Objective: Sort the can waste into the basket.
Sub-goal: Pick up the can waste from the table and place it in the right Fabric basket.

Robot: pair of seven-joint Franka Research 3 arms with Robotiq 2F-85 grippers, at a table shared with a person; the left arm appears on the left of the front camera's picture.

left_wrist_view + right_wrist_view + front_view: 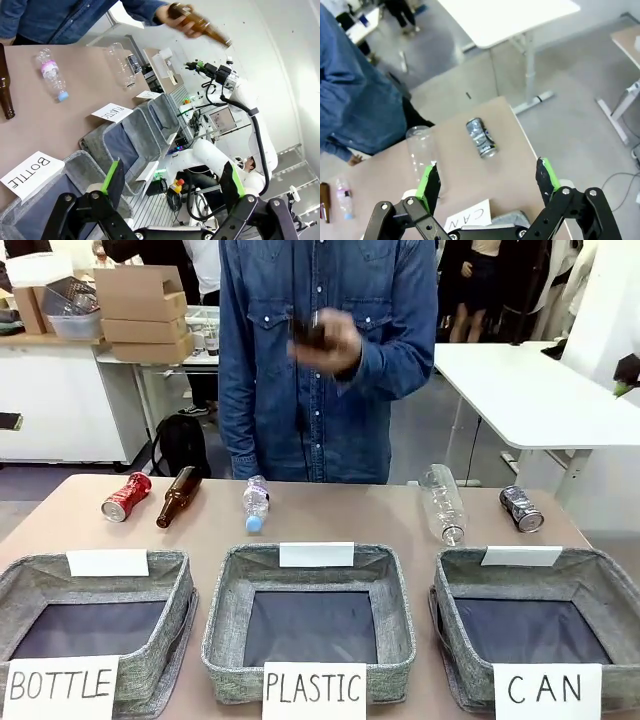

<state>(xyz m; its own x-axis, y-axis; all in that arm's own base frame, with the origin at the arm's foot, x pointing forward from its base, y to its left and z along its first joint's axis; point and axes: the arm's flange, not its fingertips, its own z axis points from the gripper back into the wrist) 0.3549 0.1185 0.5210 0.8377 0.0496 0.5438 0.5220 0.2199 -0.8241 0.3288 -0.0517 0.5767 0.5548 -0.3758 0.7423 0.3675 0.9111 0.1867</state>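
We see 3 grey baskets in a row along the near edge of the desk (340,525), and all 3 hold nothing. The BOTTLE basket (28,578) is on the left, the PLASTIC basket (224,612) in the middle and the CAN basket (604,578) on the right.

Both cans lie on their sides on the far part of the desk, outside every basket. The red can (126,497) is at the far left, beyond the BOTTLE basket and just beside a brown glass bottle (178,497) that also lies flat. The dark can (521,508) is near the far right corner, just beyond the CAN basket and apart from it. A large clear bottle (442,504) lies to its left, and a small plastic bottle (256,504) lies beyond the PLASTIC basket.

In its wrist view, the left end effector (173,178) hangs above the BOTTLE basket with its fingers spread wide and nothing between them. The right end effector (487,180) is also spread wide and grips nothing. It hovers over the CAN basket's far edge, with the dark can farther out between its fingers' lines.

A person in a blue denim shirt stands at the far side. 1 raised hand (332,345) holds a second brown bottle (202,25) in the air.
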